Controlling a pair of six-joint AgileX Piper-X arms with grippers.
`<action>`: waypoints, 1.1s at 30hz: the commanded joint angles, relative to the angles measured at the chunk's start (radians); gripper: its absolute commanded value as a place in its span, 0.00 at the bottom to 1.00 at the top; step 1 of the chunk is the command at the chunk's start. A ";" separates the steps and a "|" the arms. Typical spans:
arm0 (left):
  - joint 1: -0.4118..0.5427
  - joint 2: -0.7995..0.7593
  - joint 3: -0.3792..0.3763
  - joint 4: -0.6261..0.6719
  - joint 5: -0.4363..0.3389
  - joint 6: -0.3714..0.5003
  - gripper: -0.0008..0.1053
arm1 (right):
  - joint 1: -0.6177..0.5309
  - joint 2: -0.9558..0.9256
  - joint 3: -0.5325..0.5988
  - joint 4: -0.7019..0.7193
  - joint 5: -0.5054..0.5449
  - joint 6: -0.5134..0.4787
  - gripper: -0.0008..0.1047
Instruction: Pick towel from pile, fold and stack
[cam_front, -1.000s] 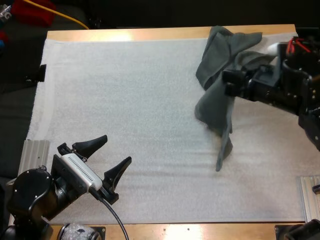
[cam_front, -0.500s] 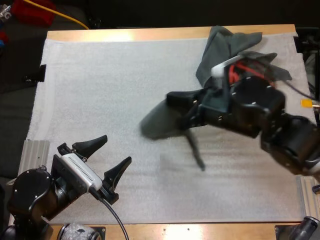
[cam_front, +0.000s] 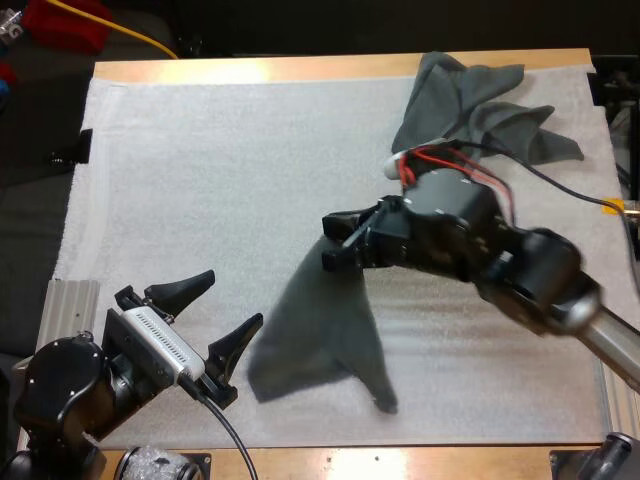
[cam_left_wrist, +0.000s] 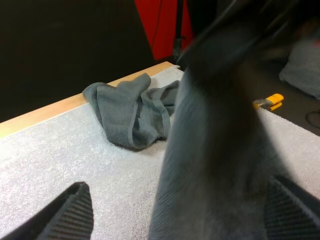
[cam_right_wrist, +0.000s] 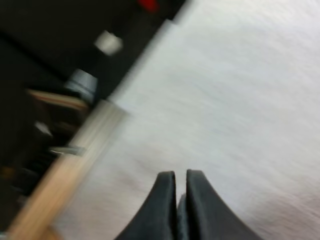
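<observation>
A dark grey-green towel hangs from my right gripper over the middle of the mat, and its lower end swings above the mat toward the front. In the right wrist view the fingers press together on a thin dark fold, so the right gripper is shut on the towel. My left gripper stands open at the front left, just left of the towel's lower edge. From the left wrist the held towel hangs close between the spread fingers. The crumpled pile lies at the back right.
The white mat covers most of the wooden table. From the left wrist the pile sits near the table's far edge. Metal rails flank the mat at the front.
My right arm has swung from the pile at the back right to the mat's middle, carrying the towel. The towel now drapes down near the left gripper. The left arm has not moved.
</observation>
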 joint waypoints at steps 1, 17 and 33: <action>-0.004 0.000 -0.007 -0.012 0.007 -0.008 0.65 | -0.031 0.029 0.012 0.015 0.013 -0.020 0.01; -0.004 0.000 -0.007 -0.012 0.007 -0.008 0.65 | -0.282 0.177 0.024 -0.092 0.087 -0.055 0.01; -0.004 0.000 -0.007 0.002 0.007 -0.008 0.65 | -0.373 0.122 0.022 -0.021 0.086 -0.048 0.83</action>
